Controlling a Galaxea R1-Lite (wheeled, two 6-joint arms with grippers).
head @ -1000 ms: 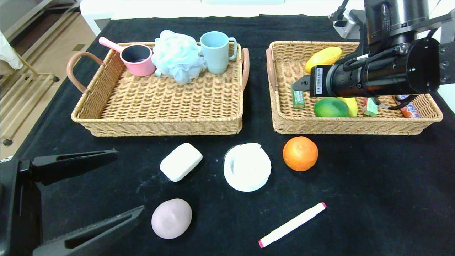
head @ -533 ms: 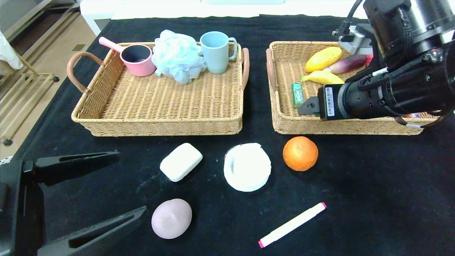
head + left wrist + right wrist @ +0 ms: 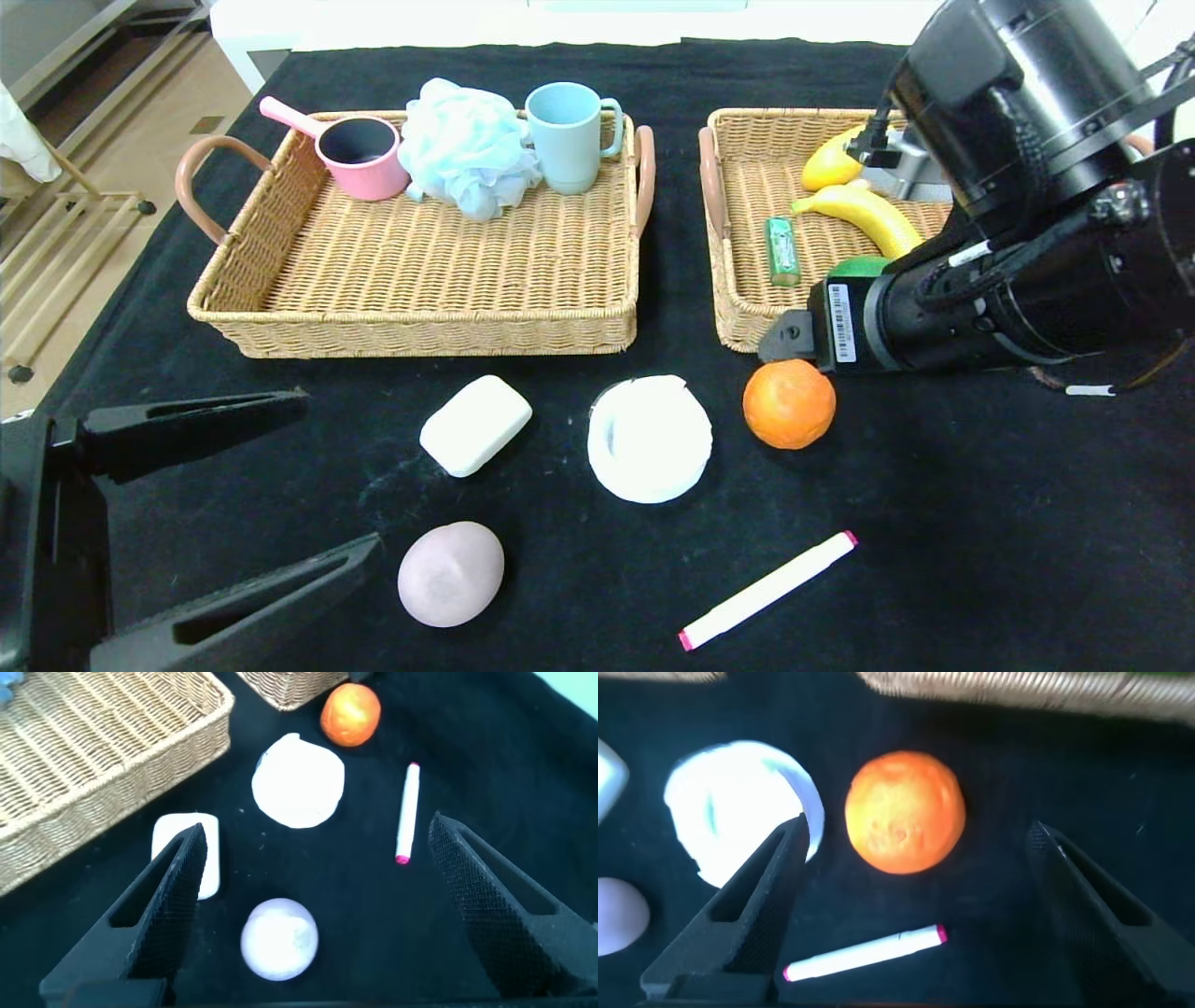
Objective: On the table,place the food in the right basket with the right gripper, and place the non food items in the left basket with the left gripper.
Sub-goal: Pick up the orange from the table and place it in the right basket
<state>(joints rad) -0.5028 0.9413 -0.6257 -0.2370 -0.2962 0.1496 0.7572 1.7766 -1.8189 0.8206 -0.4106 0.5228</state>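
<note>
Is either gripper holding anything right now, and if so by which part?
Nothing is held. The right gripper hangs open above the orange, not touching it; the left gripper is open and empty over the table.

**Non-task clutter in view**

Left tray's far edge: pink saucepan with its handle over the rim, pale blue bath pouf touching it, light blue mug upright beside the pouf. Right tray: banana, yellow mango-like fruit behind it, green fruit partly hidden. Wooden rack on the floor off the desk.
</note>
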